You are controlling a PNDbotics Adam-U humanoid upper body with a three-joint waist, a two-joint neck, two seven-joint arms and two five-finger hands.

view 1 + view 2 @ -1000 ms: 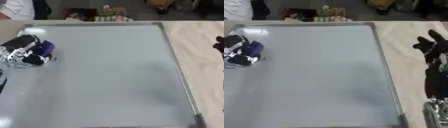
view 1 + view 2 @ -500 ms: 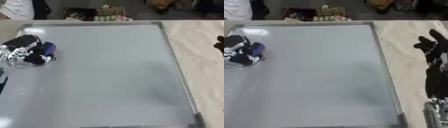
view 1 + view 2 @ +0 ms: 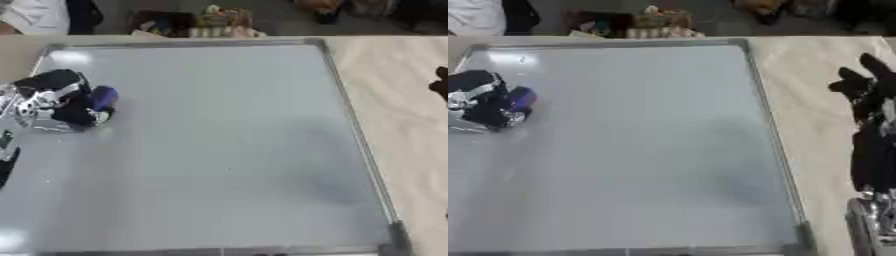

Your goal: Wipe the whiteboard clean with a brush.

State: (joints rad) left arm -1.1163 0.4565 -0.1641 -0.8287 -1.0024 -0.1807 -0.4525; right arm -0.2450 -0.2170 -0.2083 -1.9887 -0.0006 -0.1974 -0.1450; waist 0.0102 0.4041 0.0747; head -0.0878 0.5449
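Two hands are mine here. My left hand (image 3: 54,100) lies at the 9 o'clock edge of the whiteboard (image 3: 227,150), with its fingers curled around the blue brush (image 3: 101,98) (only its blue end shows), which touches the board. My right hand (image 3: 868,90) rests at 3 o'clock on the beige table (image 3: 811,100), beside the board's frame, fingers straight and relaxed.

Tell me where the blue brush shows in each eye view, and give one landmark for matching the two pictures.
Left eye view: the blue brush sits at the left side, upper part of the whiteboard, held in the left hand.
Right eye view: it lies nearer the left edge, at about the same height.
Shared landmark: the whiteboard's far right corner, also seen in the right eye view.
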